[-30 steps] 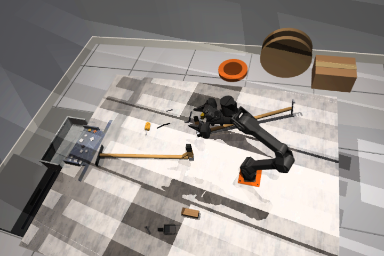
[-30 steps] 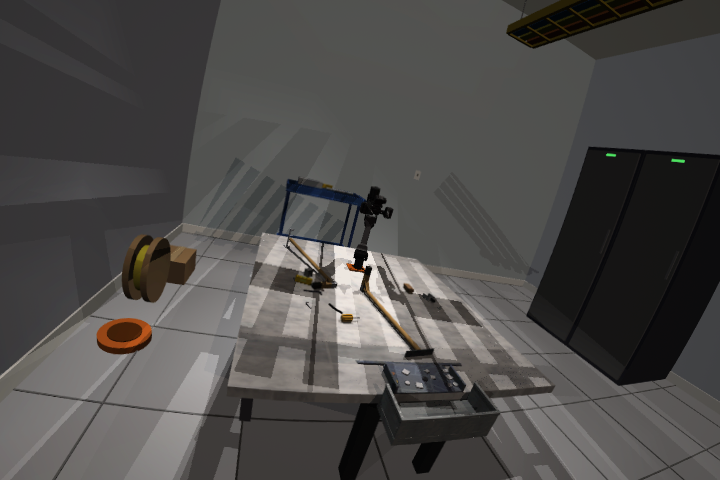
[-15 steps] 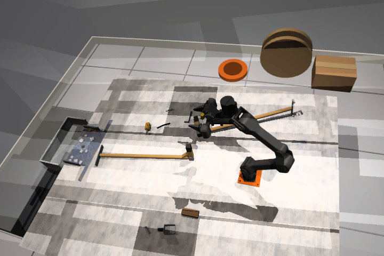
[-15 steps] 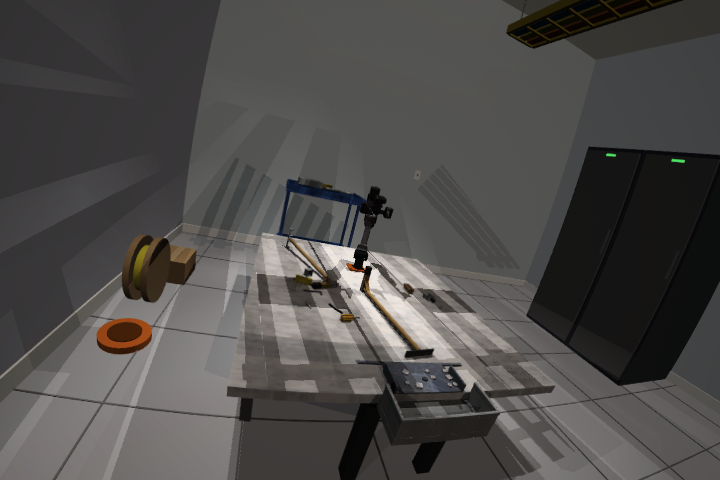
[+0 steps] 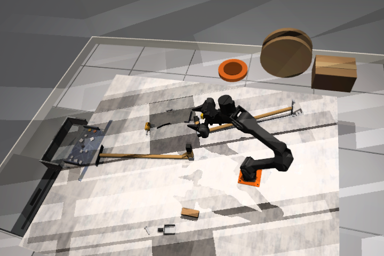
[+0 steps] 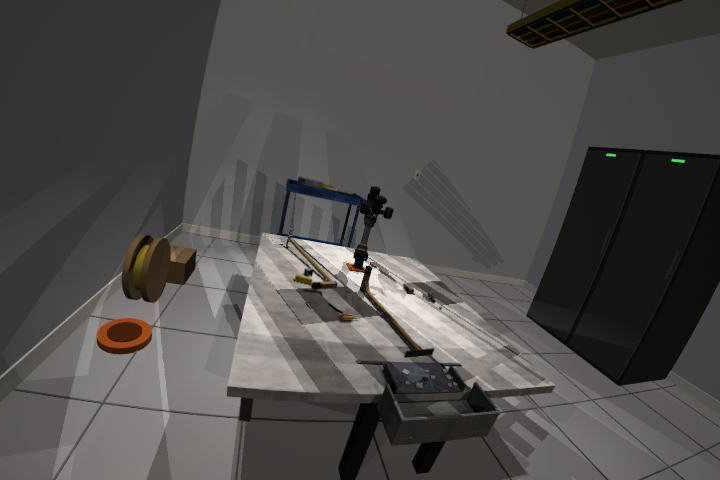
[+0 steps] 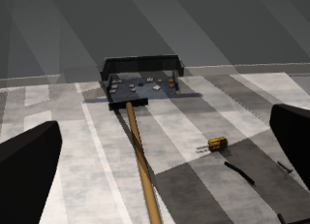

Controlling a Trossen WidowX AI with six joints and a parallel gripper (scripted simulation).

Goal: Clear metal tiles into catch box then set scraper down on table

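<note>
My long scraper (image 5: 144, 156) (image 6: 393, 321) (image 7: 140, 161) is lying on the table (image 5: 122, 193) (image 6: 293, 362) (image 7: 87, 180), its dark blade just beside the steel bench plate (image 5: 91, 144) (image 6: 423, 380) (image 7: 142, 91) at the left of the top view. The metal tiles (image 5: 92, 138) (image 6: 419, 384) (image 7: 156, 87) are scattered over that plate, so no clearing done — and the catch box (image 5: 52, 164) (image 6: 446, 430) (image 7: 142, 64) sits right at its far end. My gripper (image 5: 195, 117) (image 6: 384, 206) (image 7: 169, 122) is up near the middle of the top frame, fingers wide apart with nothing between them. There's a second wooden-handled tool (image 5: 274, 112) (image 6: 310, 259) toward the upper right; its near end is half hidden by my arm, looks like a bent grip, but I wouldn't swear to it.
</note>
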